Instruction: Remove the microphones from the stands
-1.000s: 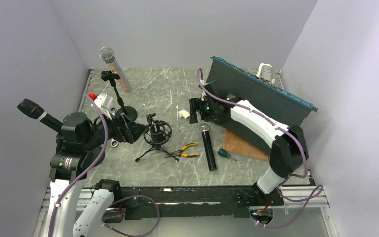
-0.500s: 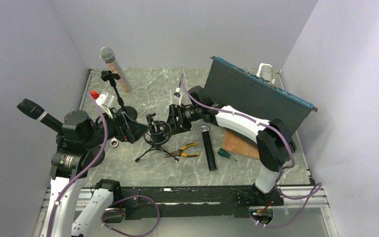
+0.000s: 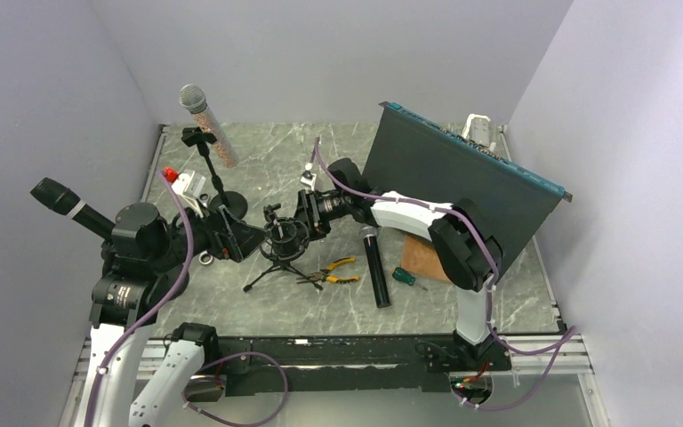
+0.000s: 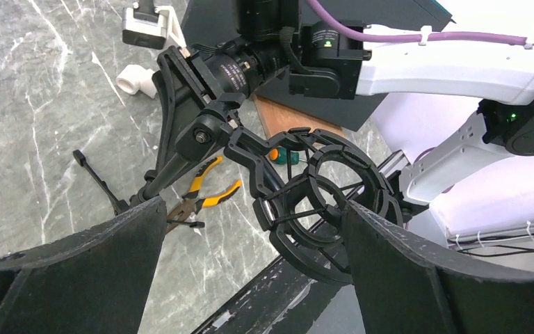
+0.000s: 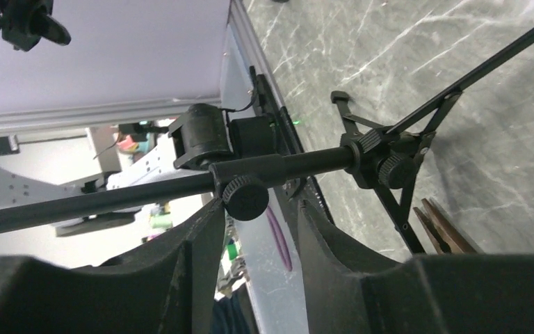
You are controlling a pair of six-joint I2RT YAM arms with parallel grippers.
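Beside stand [image 3: 283, 242], right pincer [image 3: 302, 220] (grip unclear)

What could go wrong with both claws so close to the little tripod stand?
1. The little stand sits on thin legs, and the right claw is right at its pole. A sideways push could tip it over.
2. The left claw is open just short of the ring holder. Closing hard on it might squash or bend it.
3. The pliers lie beside the stand's feet, so a falling stand could knock them.
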